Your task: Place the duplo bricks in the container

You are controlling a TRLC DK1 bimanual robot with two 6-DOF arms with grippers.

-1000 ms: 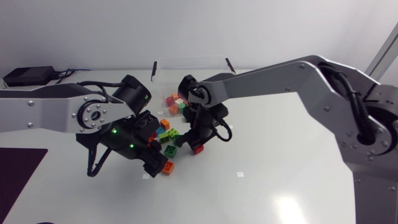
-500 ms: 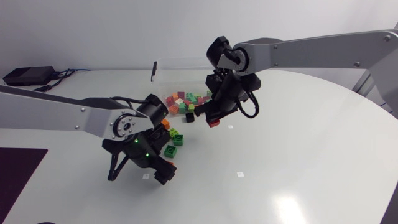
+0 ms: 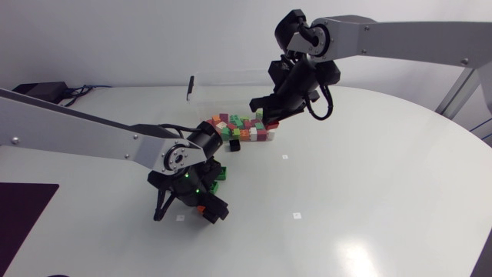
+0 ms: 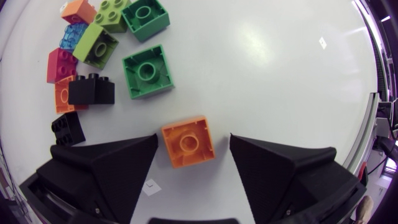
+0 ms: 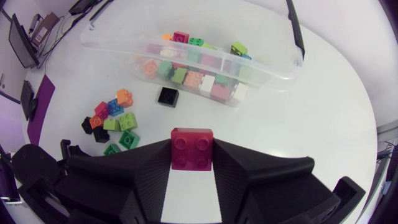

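The left gripper has its two broad black fingers spread wide and hangs low over the white table. An orange brick lies flat on the table between them. One finger comes very near the brick's edge and the other stands clear of it, so nothing is gripped. The left arm comes in from the left side, stretches long across the table and bends down at the wrist, so the gripper points straight at the tabletop. Just ahead of the fingers sits a green brick. Beyond it lies a loose cluster of bricks in lime, green, black, orange, red and clear blue. The right gripper is clenched on a red brick, a square four-stud piece pinched from both sides with its studs facing the wrist camera. The right arm enters from the right, high above the table. Its wrist droops so that the gripper hangs raised by the right end of the container. This is a long, clear plastic box toward the far side of the table. It holds a low layer of bricks in red, green, orange, white and pink. A single black brick rests on the table just beside the container's near wall, apart from the loose cluster.
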